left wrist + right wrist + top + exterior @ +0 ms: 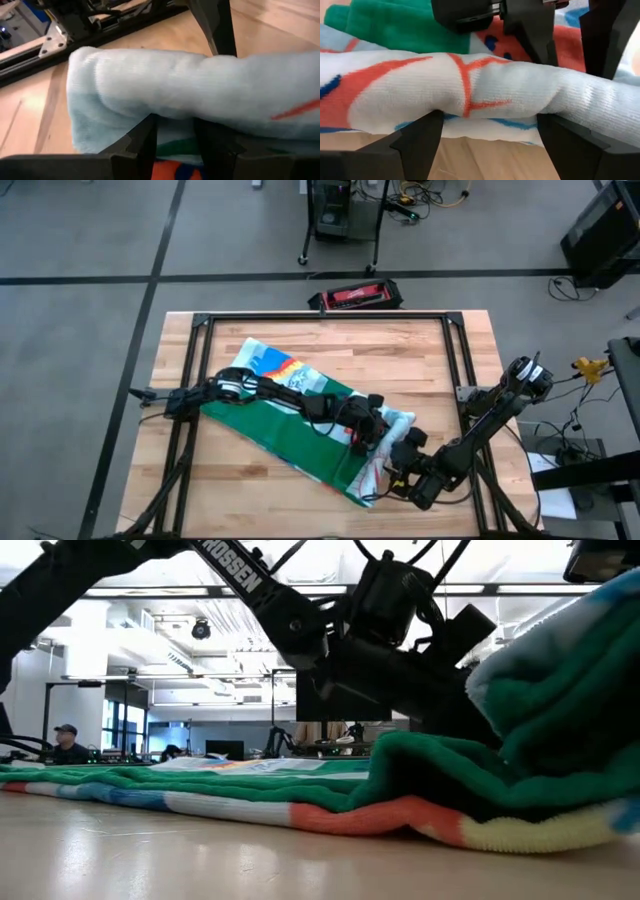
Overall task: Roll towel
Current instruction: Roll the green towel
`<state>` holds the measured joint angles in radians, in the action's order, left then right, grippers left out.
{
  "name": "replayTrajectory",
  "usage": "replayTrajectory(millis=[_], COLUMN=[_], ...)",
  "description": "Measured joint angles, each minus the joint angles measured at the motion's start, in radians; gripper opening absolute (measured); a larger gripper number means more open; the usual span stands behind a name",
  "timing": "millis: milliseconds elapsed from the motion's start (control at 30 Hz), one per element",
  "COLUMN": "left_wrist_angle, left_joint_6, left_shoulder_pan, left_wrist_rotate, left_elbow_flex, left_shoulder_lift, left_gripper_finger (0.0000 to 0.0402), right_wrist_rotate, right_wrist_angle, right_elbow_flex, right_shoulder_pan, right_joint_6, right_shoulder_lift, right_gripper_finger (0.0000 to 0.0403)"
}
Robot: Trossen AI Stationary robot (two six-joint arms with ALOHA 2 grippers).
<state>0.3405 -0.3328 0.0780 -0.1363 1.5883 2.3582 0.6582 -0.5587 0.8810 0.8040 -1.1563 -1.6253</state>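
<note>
Towel [300, 420] is lying diagonally across the worktop [440, 360], long axis running from far-left to near-right, green back showing mid-length. Left tool [375, 438] is part open at a rolled fold at the near-right end; right tool [392, 478] is standing released, fingers straddling that roll.

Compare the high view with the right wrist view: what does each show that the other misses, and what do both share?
Only the high view shows the whole wooden table, the green back of the striped dinosaur-print towel lying diagonally, and both arms meeting at its near-right end, the left gripper beside the right gripper.

Only the right wrist view shows the rolled pale edge with orange print lying between the right gripper's wide-spread fingers, not pinched.

Both show the towel partly rolled at that end, with the left gripper on it.
</note>
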Motion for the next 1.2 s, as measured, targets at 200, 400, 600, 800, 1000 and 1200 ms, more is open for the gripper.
replayTrajectory(millis=[200, 400, 600, 800, 1000, 1200], left_wrist_angle=[-0.14, -0.287, -0.404, -0.268, -0.207, -0.127], left_joint_6=[-0.002, 0.017, 0.104, 0.202, 0.292, 0.332], left_shoulder_pan=[0.002, 0.027, 0.111, 0.214, 0.289, 0.314], left_wrist_rotate=[0.041, 0.043, 0.05, 0.134, 0.198, 0.232], left_elbow_flex=[0.0, 0.0, -0.023, -0.139, -0.186, -0.236], left_shoulder_lift=[-0.044, -0.151, -0.235, -0.239, -0.246, -0.246], left_gripper_finger=[0.0119, 0.0119, 0.0119, 0.0119, 0.0119, 0.0119], right_wrist_rotate=[0.0, 0.0, 0.0, 0.0, 0.0, 0.0], right_wrist_angle=[0.001, 0.009, 0.014, 0.015, 0.015, 0.014], right_elbow_flex=[0.0, 0.0, 0.0, 0.0, 0.0, 0.003], right_shoulder_pan=[0.0, 0.0, 0.0, 0.0, 0.0, 0.0], right_joint_6=[0.005, 0.005, 0.006, 0.024, 0.031, 0.033], right_shoulder_lift=[0.0, -0.001, -0.001, -0.001, -0.001, -0.002], right_gripper_finger=[0.0304, 0.03, 0.0309, 0.0313, 0.0305, 0.031])
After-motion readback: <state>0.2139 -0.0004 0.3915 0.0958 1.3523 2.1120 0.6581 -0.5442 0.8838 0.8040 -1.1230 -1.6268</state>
